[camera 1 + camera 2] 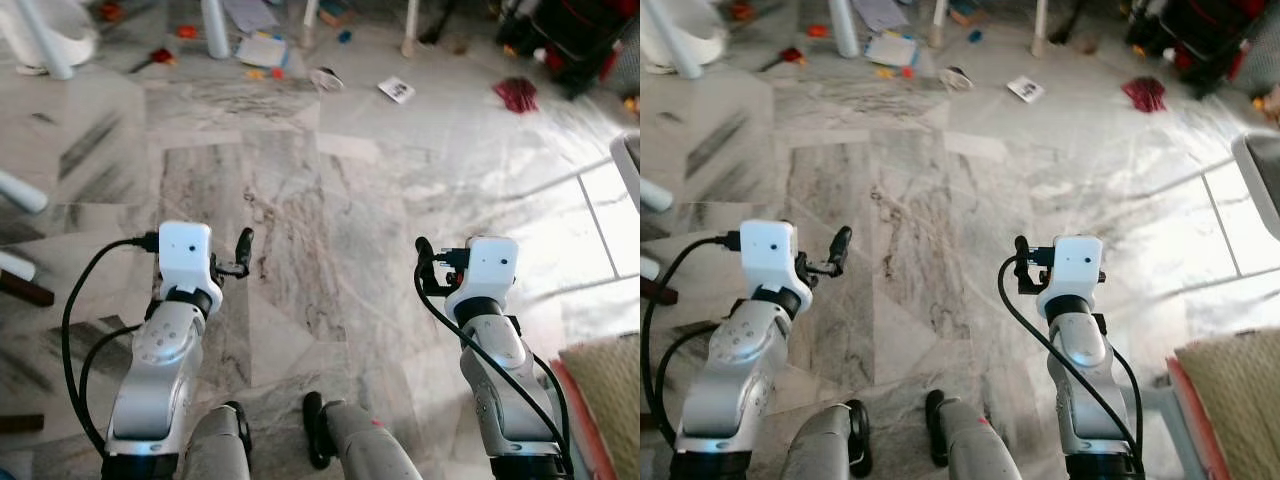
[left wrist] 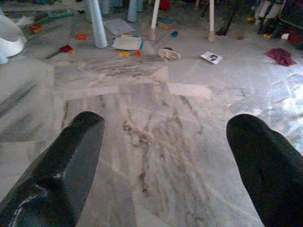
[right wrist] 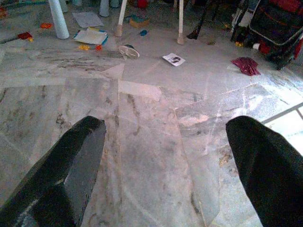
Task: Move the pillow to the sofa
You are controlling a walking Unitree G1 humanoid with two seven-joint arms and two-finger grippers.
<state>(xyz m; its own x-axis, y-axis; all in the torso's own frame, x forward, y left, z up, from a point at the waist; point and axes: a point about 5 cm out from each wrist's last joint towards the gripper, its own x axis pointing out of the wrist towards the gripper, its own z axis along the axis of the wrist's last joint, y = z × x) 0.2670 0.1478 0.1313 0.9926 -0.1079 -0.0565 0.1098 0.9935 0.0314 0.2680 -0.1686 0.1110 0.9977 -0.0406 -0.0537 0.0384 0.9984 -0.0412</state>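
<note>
Left gripper: my fingers spread wide, grasping nothing, held out at waist height over bare marble floor.
Right gripper: likewise released and empty, level with the left, well apart from it.
Pillow: not yet found; a woven tan pad with a red edge lies just beside and behind my right arm, and I cannot tell whether it is the pillow or a mat.
Handling, as I judge it: a pillow is light, soft and yielding, not fragile; I would pinch a corner or seam, or press it between both grippers.
Open room: clear floor straight ahead of both grippers.
Edges: far ahead, white furniture legs, scattered papers, a red cloth and dark clutter ahead-right.
</note>
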